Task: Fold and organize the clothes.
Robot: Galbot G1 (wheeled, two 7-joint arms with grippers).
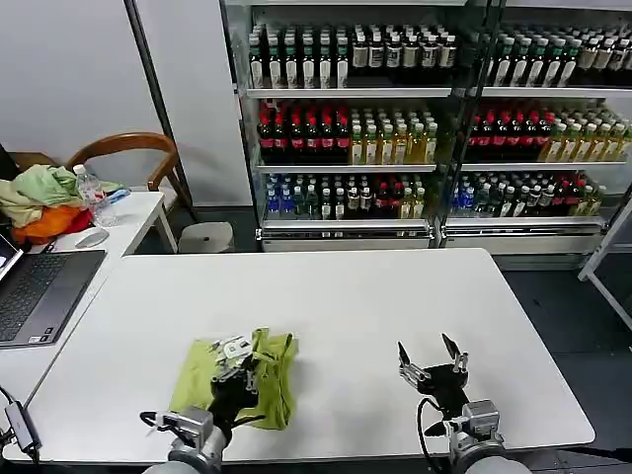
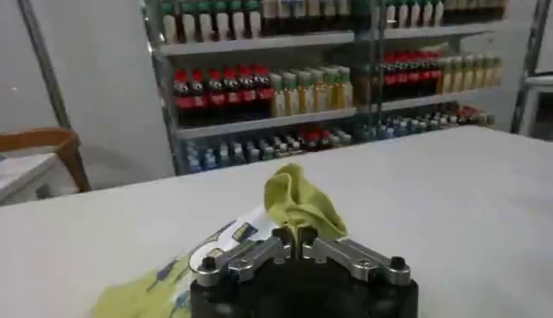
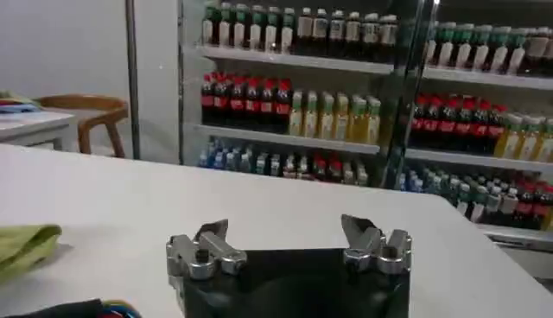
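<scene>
The left gripper [image 1: 240,373] sits at the near edge of the white table [image 1: 395,296], on the robot's left, with its fingers pinched together on a bunched fold of the lime T-shirt [image 1: 237,380]. In the left wrist view the two metal fingers [image 2: 259,252] meet at the middle and a peak of yellow-green cloth [image 2: 298,203] stands up just beyond them. The shirt lies crumpled on the near left part of the table, partly gathered, with a small white print showing by the gripper.

The right gripper [image 1: 432,363] hovers over bare tabletop at the near right, well apart from the shirt, its fingers spread wide and holding nothing; the right wrist view shows the same gap between its fingers [image 3: 207,246], with an edge of the shirt [image 3: 24,246] off to one side.

Farther left, a side desk carries a laptop [image 1: 35,291], a water bottle [image 1: 91,193] and a heap of clothes [image 1: 39,202], with a wooden chair [image 1: 128,153] behind. Shelves of bottled drinks [image 1: 395,118] fill the back wall
</scene>
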